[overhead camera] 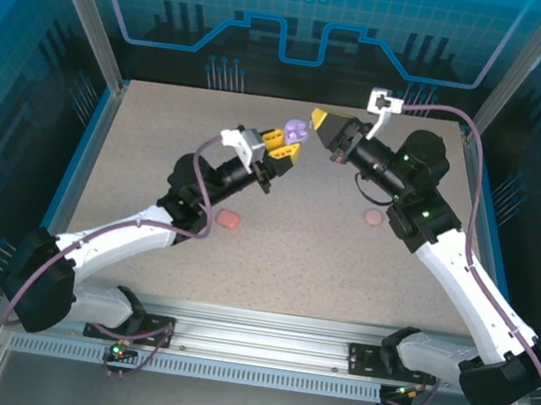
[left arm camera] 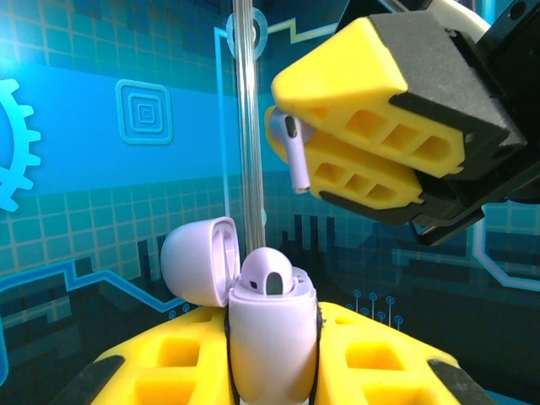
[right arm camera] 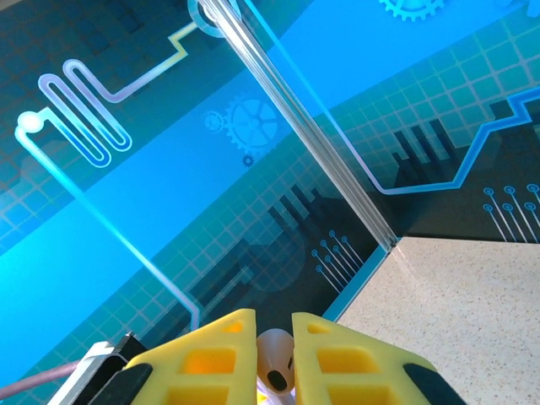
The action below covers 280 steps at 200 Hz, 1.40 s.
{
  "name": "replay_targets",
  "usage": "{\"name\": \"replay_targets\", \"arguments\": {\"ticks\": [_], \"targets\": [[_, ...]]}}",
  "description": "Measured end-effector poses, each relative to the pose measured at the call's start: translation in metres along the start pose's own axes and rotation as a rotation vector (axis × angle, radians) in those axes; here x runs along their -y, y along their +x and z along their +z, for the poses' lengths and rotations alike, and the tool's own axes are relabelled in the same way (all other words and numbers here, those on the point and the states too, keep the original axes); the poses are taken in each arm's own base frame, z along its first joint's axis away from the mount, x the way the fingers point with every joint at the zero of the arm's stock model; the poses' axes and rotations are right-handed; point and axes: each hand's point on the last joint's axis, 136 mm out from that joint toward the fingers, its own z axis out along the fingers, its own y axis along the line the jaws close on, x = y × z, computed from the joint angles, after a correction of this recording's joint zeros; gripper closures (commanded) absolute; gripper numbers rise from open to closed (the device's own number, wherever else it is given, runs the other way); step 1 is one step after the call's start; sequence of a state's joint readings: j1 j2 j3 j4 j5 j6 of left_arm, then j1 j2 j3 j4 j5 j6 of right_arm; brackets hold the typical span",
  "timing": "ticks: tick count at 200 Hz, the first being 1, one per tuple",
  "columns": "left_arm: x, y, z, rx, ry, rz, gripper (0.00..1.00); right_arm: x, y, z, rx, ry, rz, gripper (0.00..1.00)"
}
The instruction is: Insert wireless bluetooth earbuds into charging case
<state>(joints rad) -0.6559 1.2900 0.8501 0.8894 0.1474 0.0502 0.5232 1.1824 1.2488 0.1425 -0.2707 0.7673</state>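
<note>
I'm looking down on a speckled beige worktop [overhead camera: 157, 146]. Two small rounded pieces lie flat on it, well apart: a red-orange piece [overhead camera: 230, 219] left of centre and a paler pink piece [overhead camera: 374, 218] toward the right. From up here I cannot tell whether they are closed cases. Both rest on bare surface, touching nothing else.

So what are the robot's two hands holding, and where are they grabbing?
The left jaws clamp the open purple case by its lower body. The right jaws pinch a pale purple earbud by its head, stem sticking out.
</note>
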Motion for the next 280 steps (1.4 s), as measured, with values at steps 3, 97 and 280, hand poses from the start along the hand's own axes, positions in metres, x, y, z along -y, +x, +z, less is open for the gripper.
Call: {"name": "replay_targets", "arguments": {"ticks": [3,97,280], "targets": [[0.0,0.0,0.0,0.001,0.0,0.0,1.0,0.0,0.0,0.0,-0.001,0.0,0.001,0.87],[0.0,-0.003,0.0,0.013,0.0,0.004,1.0,0.008,0.017,0.005,-0.037,0.007,0.034,0.88],[0.0,0.002,0.003,-0.001,0.0,0.001,1.0,0.015,0.03,0.004,-0.071,0.02,0.044,0.79]]}}
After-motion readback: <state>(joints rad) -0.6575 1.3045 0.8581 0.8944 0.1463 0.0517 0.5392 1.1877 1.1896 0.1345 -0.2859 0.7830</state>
